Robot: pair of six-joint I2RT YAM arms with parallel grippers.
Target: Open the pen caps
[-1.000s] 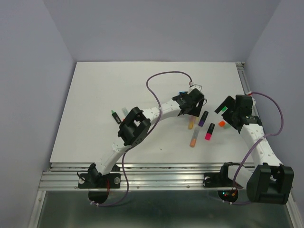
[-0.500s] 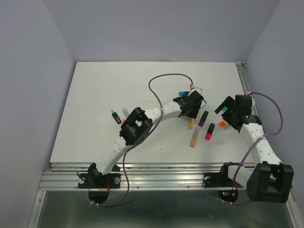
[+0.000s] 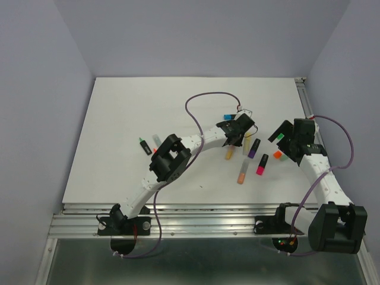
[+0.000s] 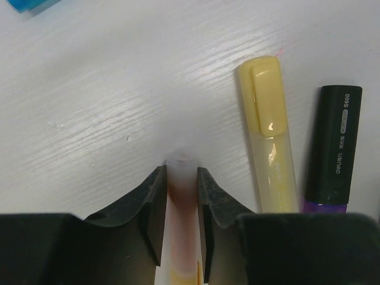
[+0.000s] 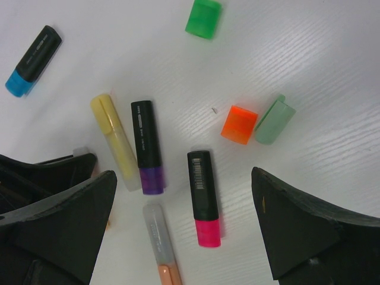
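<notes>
My left gripper [image 4: 181, 173] is shut on a pastel orange highlighter [image 4: 181, 196], its fingers [image 4: 155, 196] pressing the frosted barrel end against the table; from above that pen [image 3: 228, 153] pokes out below the gripper [image 3: 236, 136]. Beside it lie a yellow highlighter [image 4: 270, 136] and a black one with a purple cap [image 4: 333, 148]. My right gripper [image 5: 183, 175] hangs open over a black highlighter with a pink cap [image 5: 203, 198]. Loose pen caps rest apart from any pen: green [image 5: 203, 18], orange [image 5: 239, 124], mint [image 5: 275, 119].
A second pastel orange highlighter [image 5: 161, 243] lies near the pink one. A black pen with a blue cap [image 5: 33, 60] sits further back. Two more pens [image 3: 143, 145] lie left of the left arm's elbow [image 3: 169, 157]. A metal rail [image 3: 306, 98] runs along the table's right edge.
The left gripper has closed from wide open onto the orange highlighter, and the pen's free end has swung left. The right arm has barely moved.
</notes>
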